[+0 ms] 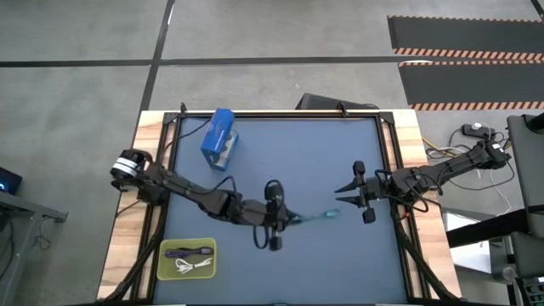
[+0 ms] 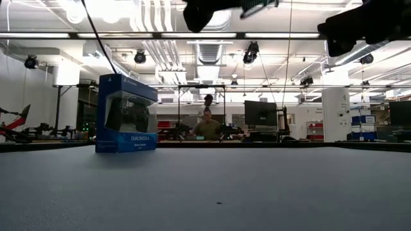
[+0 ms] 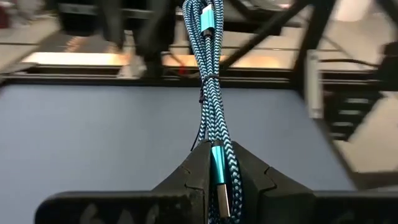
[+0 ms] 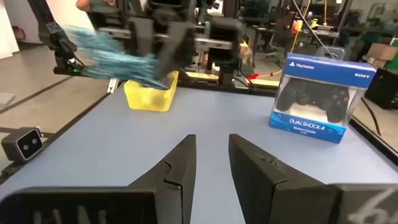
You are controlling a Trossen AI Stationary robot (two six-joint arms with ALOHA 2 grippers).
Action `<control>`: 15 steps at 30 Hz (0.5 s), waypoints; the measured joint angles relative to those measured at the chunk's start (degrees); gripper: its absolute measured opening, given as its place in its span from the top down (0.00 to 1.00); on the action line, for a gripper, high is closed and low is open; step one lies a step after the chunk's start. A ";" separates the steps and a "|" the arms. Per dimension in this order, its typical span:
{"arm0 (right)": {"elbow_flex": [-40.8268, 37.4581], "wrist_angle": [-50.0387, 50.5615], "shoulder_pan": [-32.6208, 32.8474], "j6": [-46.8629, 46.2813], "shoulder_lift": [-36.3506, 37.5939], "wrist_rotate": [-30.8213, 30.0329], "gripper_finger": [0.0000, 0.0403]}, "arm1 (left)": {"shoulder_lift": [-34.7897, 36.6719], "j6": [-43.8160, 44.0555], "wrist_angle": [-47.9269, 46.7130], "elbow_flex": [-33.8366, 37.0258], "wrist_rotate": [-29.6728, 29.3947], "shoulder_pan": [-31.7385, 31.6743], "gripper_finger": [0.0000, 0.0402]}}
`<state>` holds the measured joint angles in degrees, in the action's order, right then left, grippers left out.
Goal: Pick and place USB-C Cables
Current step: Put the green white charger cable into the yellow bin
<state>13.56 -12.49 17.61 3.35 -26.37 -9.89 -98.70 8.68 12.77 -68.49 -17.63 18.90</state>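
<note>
My left gripper (image 1: 287, 219) is over the middle of the table, shut on the teal USB-C cable (image 1: 321, 215), a braided bundle that sticks out toward the table's right. My right gripper (image 1: 347, 197) is open and empty just right of the cable's free end, fingers pointing at it. The cable shows blurred in the right wrist view (image 4: 118, 59). The purple cable (image 1: 189, 251) and the white cable (image 1: 194, 266) lie in a yellow tray (image 1: 167, 272) at the near left. The black cable is out of view. My left gripper pinches the teal cable bundle near one end (image 3: 219, 163) between its two fingers, with a plug (image 3: 222, 198) lying in the gap. The fingers come level from the table's left and lie along the bundle. The bundle reaches forward past the fingertips, clear of the table.
A blue game-controller box (image 1: 219, 140) with a clear window stands upright at the far left of the dark mat; it also shows in the low view (image 2: 125, 122) and the right wrist view (image 4: 317, 106). People sit in the room beyond the table's far edge.
</note>
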 joint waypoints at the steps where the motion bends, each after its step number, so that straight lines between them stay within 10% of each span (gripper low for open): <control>1: 0.00 -0.21 0.00 0.31 0.00 -0.01 0.79 | 0.18 0.44 -0.11 0.00 0.63 0.45 0.94; 15: -0.83 -0.24 0.00 -0.36 -0.02 -0.17 0.79 | 3.76 14.94 -20.40 -1.96 1.78 6.09 0.94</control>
<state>12.73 -12.73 17.61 2.99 -26.39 -10.07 -94.94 23.63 -7.63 -70.45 -15.85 24.99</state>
